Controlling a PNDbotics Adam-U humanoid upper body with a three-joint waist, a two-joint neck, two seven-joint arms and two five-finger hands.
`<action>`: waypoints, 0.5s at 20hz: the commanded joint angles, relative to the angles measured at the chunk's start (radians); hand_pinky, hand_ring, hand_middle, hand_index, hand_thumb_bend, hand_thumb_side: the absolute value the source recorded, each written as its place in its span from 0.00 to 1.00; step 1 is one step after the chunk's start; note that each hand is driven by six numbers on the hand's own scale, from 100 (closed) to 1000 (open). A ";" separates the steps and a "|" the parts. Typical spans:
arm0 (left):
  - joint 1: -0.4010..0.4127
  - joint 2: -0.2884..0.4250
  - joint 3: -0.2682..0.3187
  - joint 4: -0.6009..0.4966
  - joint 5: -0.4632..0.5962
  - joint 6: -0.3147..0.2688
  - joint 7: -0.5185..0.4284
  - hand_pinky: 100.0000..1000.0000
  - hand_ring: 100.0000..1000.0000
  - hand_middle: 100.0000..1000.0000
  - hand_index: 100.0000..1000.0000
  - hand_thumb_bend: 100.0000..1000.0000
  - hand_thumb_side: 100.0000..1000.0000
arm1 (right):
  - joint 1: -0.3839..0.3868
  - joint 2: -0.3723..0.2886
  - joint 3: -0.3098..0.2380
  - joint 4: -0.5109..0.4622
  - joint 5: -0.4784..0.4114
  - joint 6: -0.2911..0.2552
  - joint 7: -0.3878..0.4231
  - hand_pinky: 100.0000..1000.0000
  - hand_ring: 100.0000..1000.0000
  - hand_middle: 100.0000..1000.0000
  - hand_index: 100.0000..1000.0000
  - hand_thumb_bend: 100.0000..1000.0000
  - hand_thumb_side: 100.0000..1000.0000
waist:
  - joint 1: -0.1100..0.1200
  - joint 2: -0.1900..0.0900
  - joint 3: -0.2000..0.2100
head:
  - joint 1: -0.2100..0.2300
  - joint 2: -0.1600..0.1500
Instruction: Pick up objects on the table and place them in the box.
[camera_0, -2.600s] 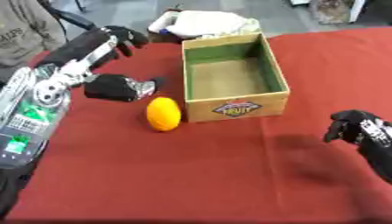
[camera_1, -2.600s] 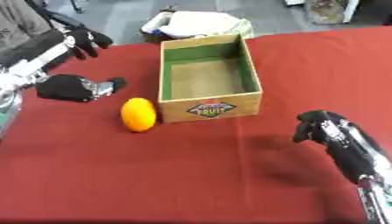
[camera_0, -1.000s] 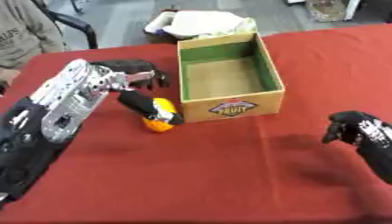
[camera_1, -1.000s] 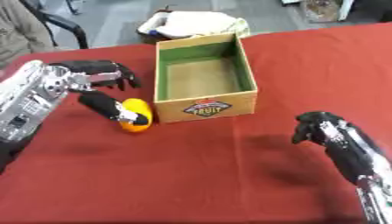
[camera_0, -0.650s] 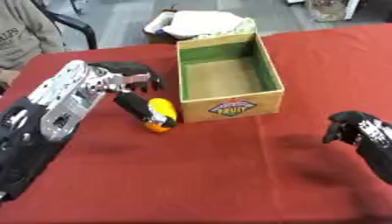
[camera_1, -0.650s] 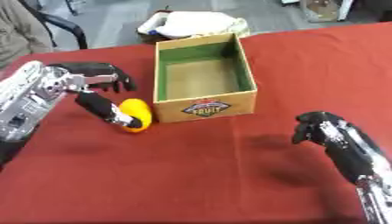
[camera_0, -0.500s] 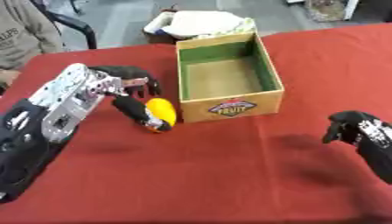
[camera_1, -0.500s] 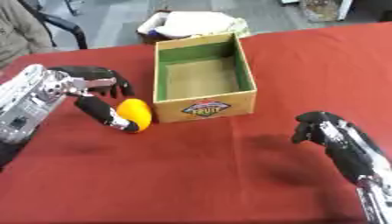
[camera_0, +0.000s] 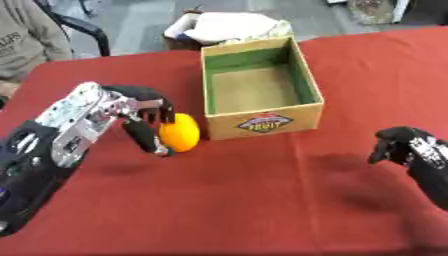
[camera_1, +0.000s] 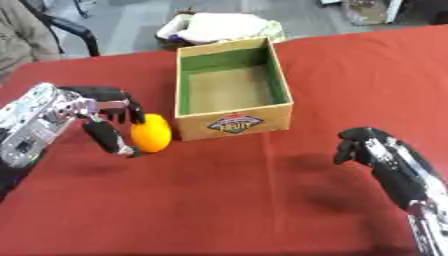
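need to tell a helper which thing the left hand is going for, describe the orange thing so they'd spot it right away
Start at the open cardboard box with the green lining and a fruit label on its front, standing on the red table. Just off the box's left front corner lies the orange fruit, with the left hand curling round it. It is the only round, bright orange thing there.

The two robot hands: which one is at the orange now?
The left hand. Its fingers curve around the orange beside the box, thumb at the near side. The right hand hangs curled near the right edge, holding nothing.
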 joint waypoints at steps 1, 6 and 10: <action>-0.012 0.024 0.019 -0.010 -0.007 0.013 -0.007 0.62 0.56 0.55 0.69 0.23 0.25 | -0.012 -0.018 -0.004 -0.019 -0.001 0.000 -0.003 0.53 0.49 0.46 0.66 0.00 0.65 | -0.004 -0.013 0.001 | 0.000 -0.006; -0.010 0.024 0.029 -0.025 -0.005 0.026 -0.007 0.59 0.50 0.49 0.63 0.15 0.24 | -0.012 -0.018 -0.004 -0.019 -0.001 0.000 -0.004 0.53 0.49 0.46 0.66 0.00 0.65 | -0.004 -0.013 0.001 | -0.001 -0.006; -0.011 0.023 0.035 -0.036 -0.014 0.036 0.008 0.57 0.47 0.45 0.59 0.12 0.23 | -0.012 -0.018 -0.004 -0.019 -0.001 0.000 -0.004 0.53 0.49 0.46 0.66 0.00 0.65 | -0.004 -0.013 0.001 | -0.001 -0.007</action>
